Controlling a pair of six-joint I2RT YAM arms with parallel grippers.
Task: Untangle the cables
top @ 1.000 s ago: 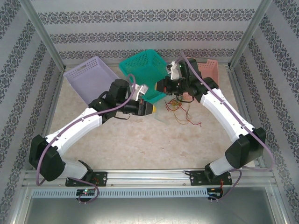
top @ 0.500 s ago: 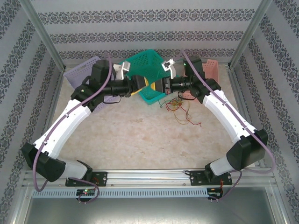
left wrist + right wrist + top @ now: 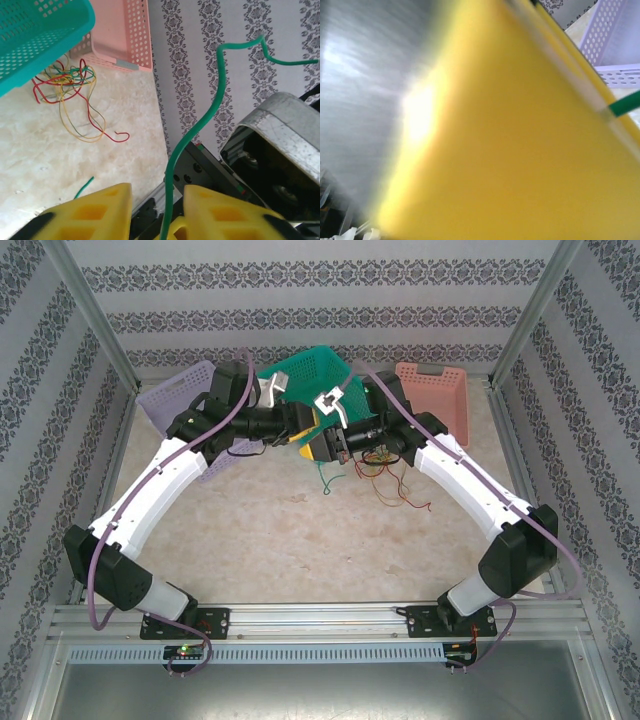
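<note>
Several thin red, yellow and green cables (image 3: 75,95) lay tangled on the table (image 3: 40,165) beside the pink basket (image 3: 125,35). One green cable (image 3: 200,125) stood up between the part-open jaws of the left gripper (image 3: 157,192) in its wrist view; the right wrist view showed it pinched in the closed right gripper (image 3: 570,70).

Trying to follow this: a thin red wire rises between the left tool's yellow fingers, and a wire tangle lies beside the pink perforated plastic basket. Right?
Not quite. The left wrist view shows that the thin wire between the left tool's yellow fingers is green, not red. The wire tangle does lie beside the pink perforated plastic basket.
</note>
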